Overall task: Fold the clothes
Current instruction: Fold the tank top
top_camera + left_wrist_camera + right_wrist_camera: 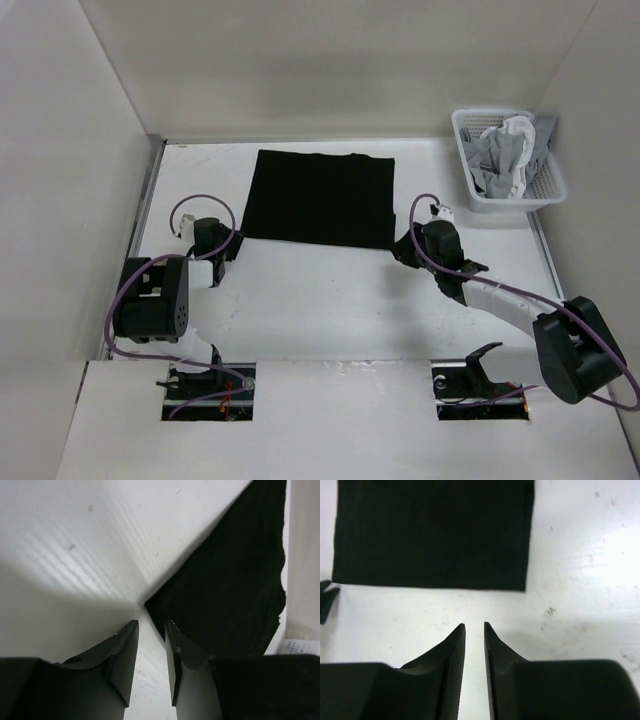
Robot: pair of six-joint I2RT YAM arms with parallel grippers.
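**A:** What is nearest, at the bottom of the overhead view?

**B:** The two arm bases sit at the near edge of the white table (320, 310). Just above them, mid-frame, is the left tool (151, 625) on the left and the right tool (474, 626) on the right. Each has its jaws parted by a narrow gap. Both are released, with nothing between the jaws.

**A:** Where is the clothing?

**B:** The black garment (320, 198) lies flat on the table in the upper centre of the frame, just beyond both tools. The left tool points at its lower left corner, close to it but apart. The right tool is near its lower right corner, also not touching.

**A:** How far along is the folding?

**B:** The garment appears as a tidy, straight-edged rectangle with no sleeves sticking out, so most of the folding looks done. I cannot tell how many layers it has. At most one more fold may be left, and the arms are moving in on the near corners.

**A:** Anything farther back?

**B:** A white basket (468, 182) in the upper right holds crumpled grey and white clothes (510, 150), well apart from the black garment.
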